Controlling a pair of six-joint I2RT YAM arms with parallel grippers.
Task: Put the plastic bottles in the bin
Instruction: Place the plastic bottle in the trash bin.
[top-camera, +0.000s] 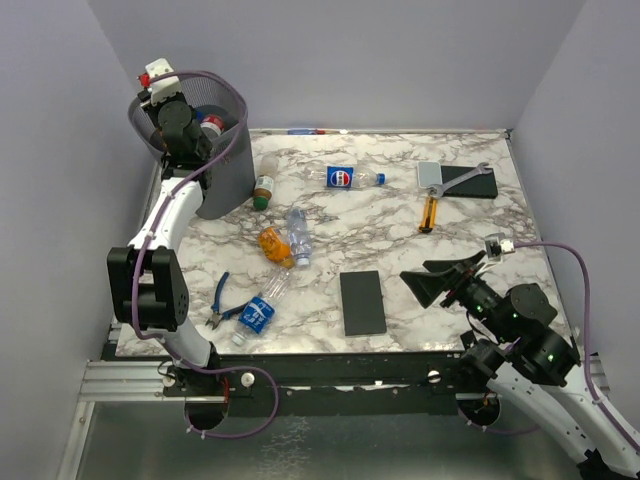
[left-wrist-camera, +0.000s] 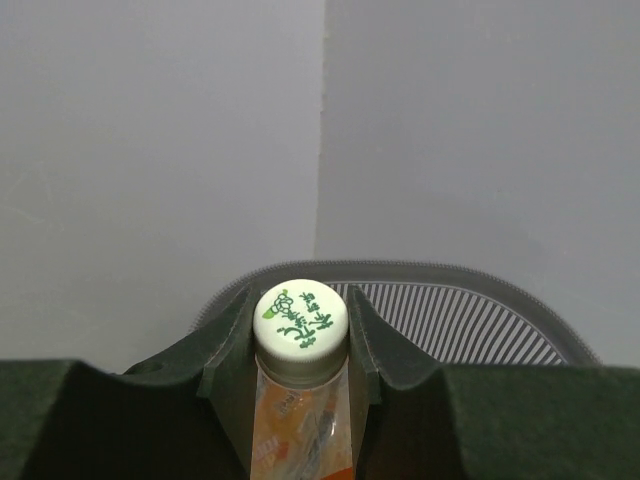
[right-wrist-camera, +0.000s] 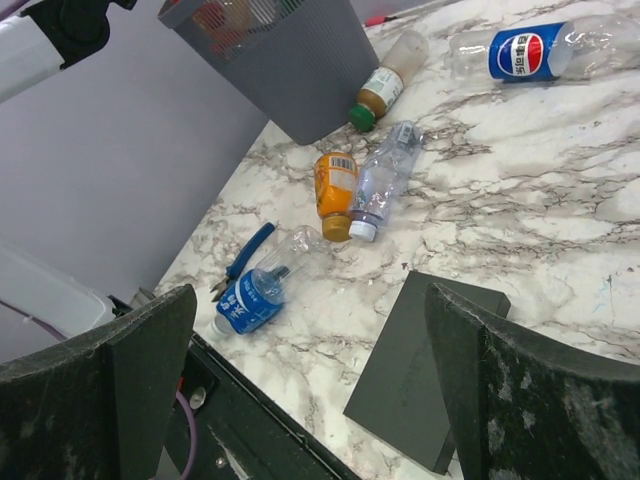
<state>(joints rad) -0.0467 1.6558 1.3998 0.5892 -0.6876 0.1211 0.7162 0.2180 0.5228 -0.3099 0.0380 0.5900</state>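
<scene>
Over the bin (top-camera: 226, 182), left jaws pinch a white-capped orange bottle (left-wrist-camera: 300, 415); right jaws gape, well away from it.

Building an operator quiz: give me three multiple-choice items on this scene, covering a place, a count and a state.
1. Where is the bottle held by the left claw?
A. above the bin
B. on a black slab
C. beside the wrench

2. How many bottles lie on the table?
A. three
B. five
C. eight

3. The right claw is:
A. open and empty
B. shut on a bottle
C. shut on the screwdriver

Answers:
1 A, the bin's rim shows just beyond the held bottle.
2 B, the top view shows five.
3 A, it gapes with nothing inside.
</scene>
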